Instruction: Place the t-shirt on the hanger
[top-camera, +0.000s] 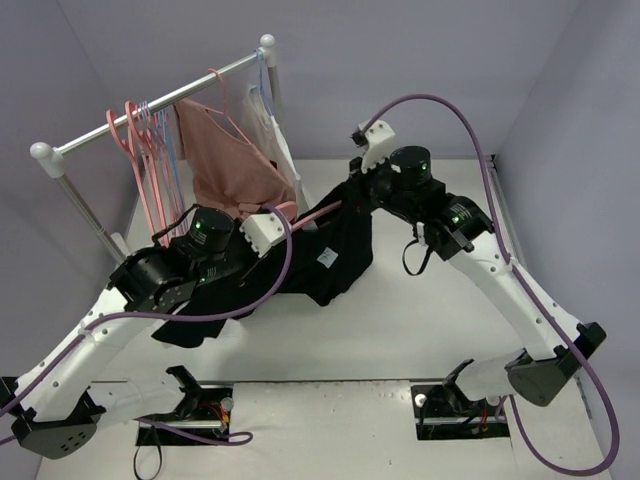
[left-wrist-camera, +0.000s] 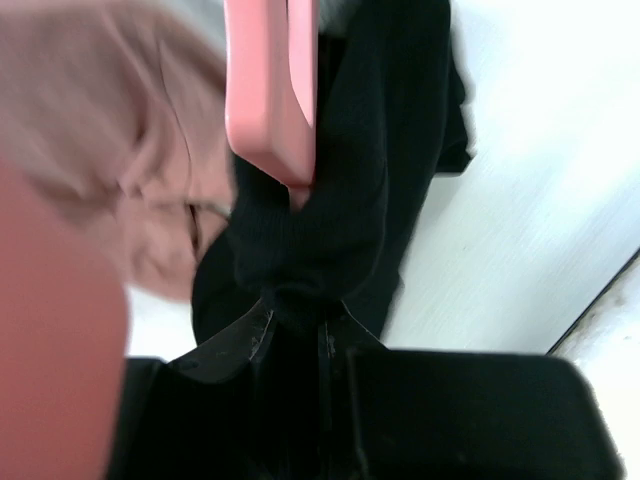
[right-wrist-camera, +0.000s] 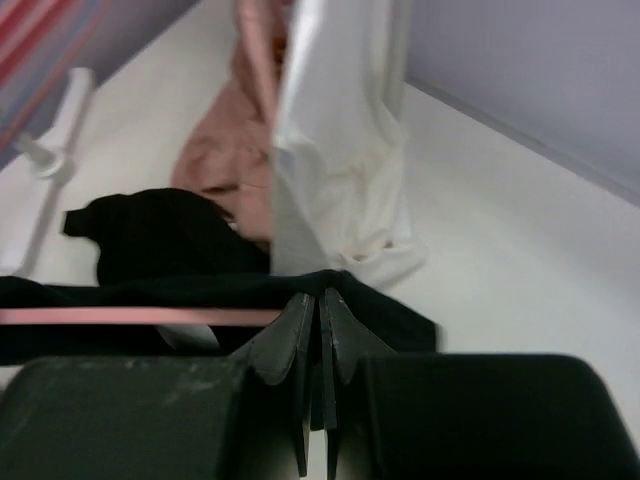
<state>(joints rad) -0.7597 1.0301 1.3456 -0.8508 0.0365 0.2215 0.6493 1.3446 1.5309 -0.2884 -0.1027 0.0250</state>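
T-shirt (top-camera: 330, 250) hangs stretched between your two grippers, above the table (top-camera: 400, 330) and just in front of the rack (top-camera: 150, 115). Hanger (top-camera: 318, 211) sits partly inside it, with a pink end showing. Left gripper (left-wrist-camera: 293, 318) pinches a fold of black cloth; right gripper (right-wrist-camera: 320, 300) is clamped on the opposite edge. Risks for you: either thin pinch could slip and the cloth slide off the hanger. The pink garment (top-camera: 235, 160) nearby could snag.

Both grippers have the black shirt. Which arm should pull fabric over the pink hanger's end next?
Probably left. The left gripper pinches the t-shirt right below the bare corner of the hanger; the right gripper only holds fabric alongside the bar.
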